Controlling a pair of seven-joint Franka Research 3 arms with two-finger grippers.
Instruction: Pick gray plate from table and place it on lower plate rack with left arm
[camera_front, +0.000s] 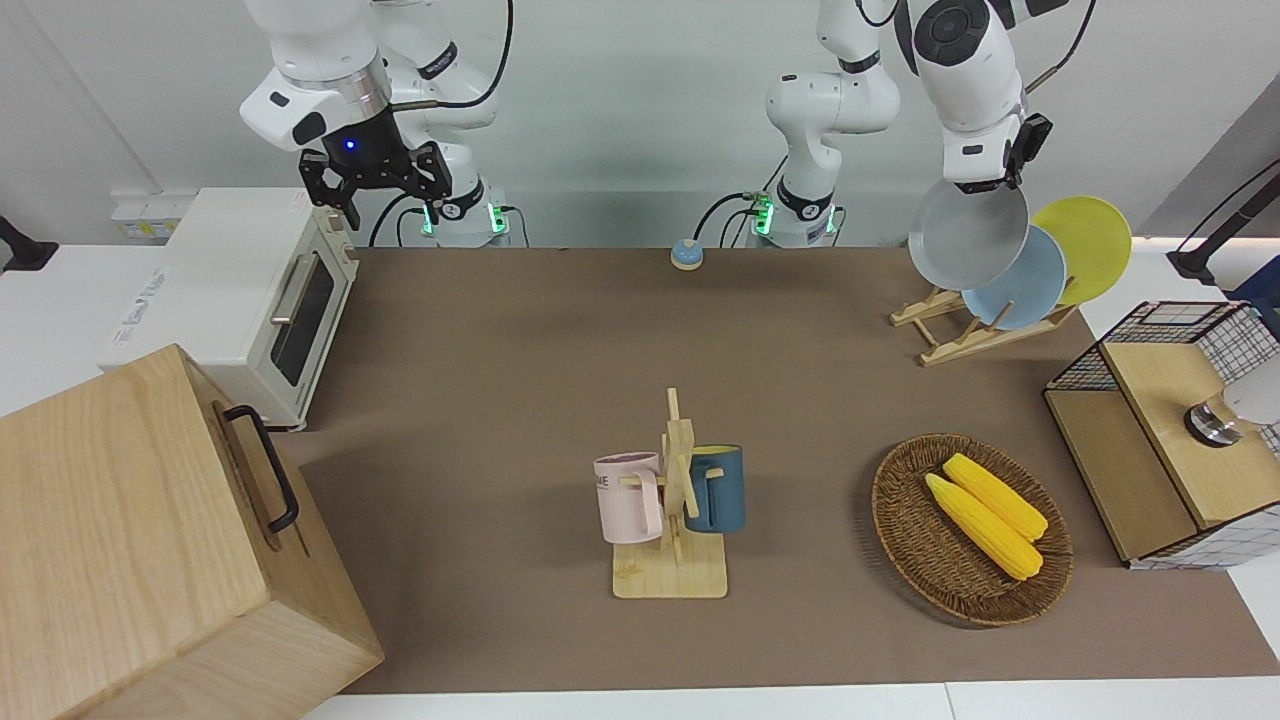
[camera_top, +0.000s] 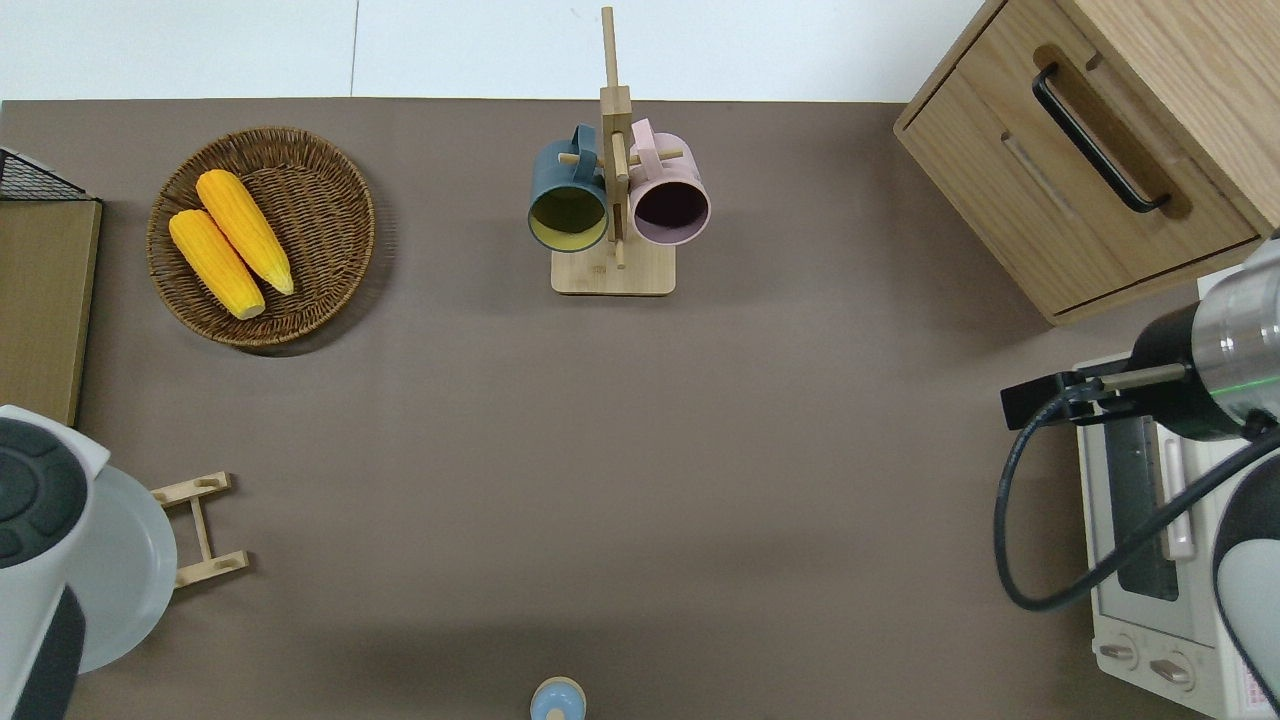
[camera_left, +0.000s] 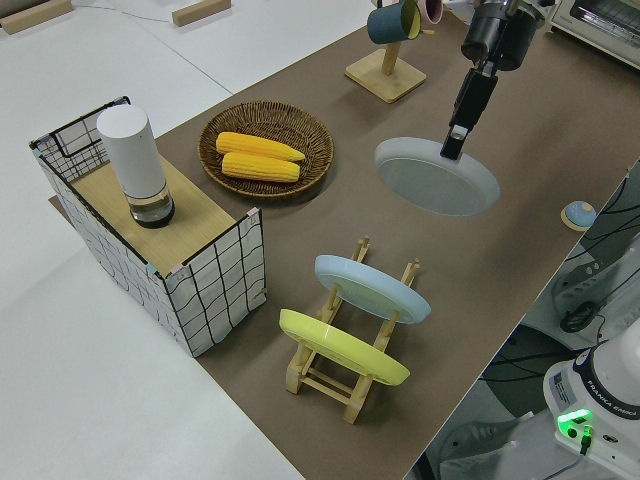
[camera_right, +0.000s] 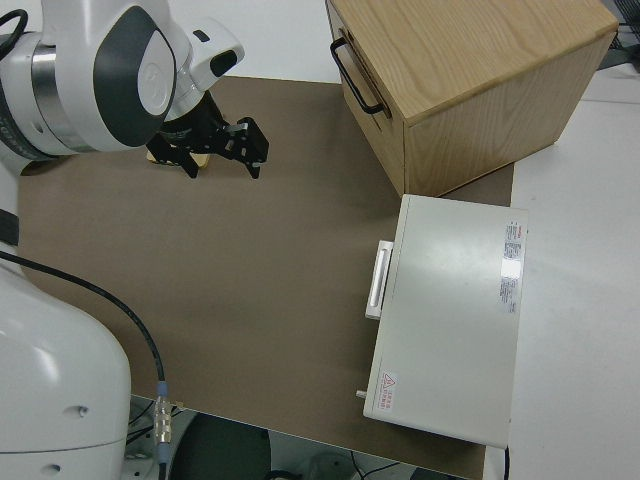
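Left gripper (camera_front: 985, 183): upper right of the front view, up in the air; its fingers pinch the top edge of the gray plate.
Gray plate (camera_front: 968, 233): hangs tilted from the left gripper, clear of the table, over the end of the rack nearer the robots; at the left edge of the overhead view it shows as a pale arc (camera_top: 125, 570) just beside the rack rails.
Rack (camera_front: 960, 333): right side of the front view, toward the left arm's end of the table; its rails also show at lower left of the overhead view (camera_top: 205, 530).
Blue plate (camera_front: 1020, 280): leans in the rack, partly covered by the gray plate in the front view.
Yellow plate (camera_front: 1090, 240): leans in the rack next to the blue plate, farther toward the table's end.
Right gripper (camera_front: 372, 187): upper left of the front view, parked, fingers spread and empty.
Basket (camera_front: 905, 530): lower right of the front view, holding two corn cobs (camera_front: 990, 510).
Mug tree (camera_front: 675, 520): centre of the front view, with a pink and a blue mug.
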